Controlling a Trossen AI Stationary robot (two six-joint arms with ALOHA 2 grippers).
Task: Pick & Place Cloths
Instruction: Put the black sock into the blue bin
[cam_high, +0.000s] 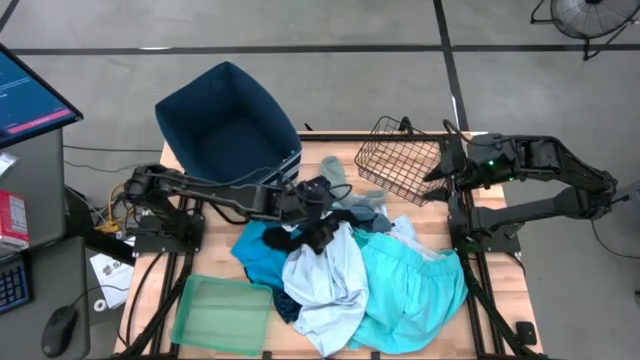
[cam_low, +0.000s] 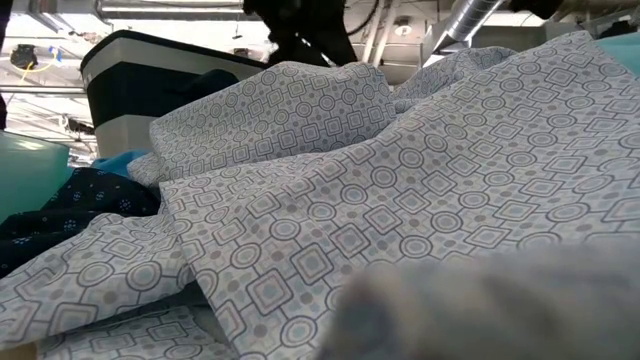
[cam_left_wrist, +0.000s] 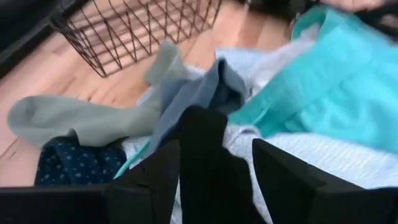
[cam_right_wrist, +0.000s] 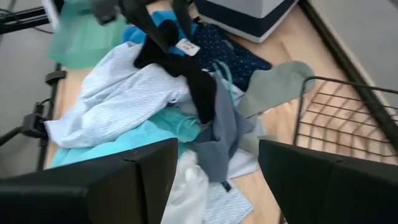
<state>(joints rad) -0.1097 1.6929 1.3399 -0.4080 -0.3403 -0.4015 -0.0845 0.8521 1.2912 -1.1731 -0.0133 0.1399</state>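
Soft cloths on bare wood

We see matt fabric cloths (cam_high: 400, 285), a black wire basket (cam_high: 400, 170), a plastic tray (cam_high: 222, 313), a wooden table (cam_high: 500, 240).

Cloths (cam_high: 350, 275) crowd the table between bin (cam_high: 225, 120) and basket (cam_high: 400, 165).

Two dark jointed arms (a green light glows on the right one).

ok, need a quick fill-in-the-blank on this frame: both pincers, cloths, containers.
1. The left pincer is part open around a ____ cloth.
2. The right pincer hangs open beside the wire ____.
3. The green tray holds ____ cloths.
4. The turquoise cloth lies on the table's ____ side.

Missing: black; basket; no; right
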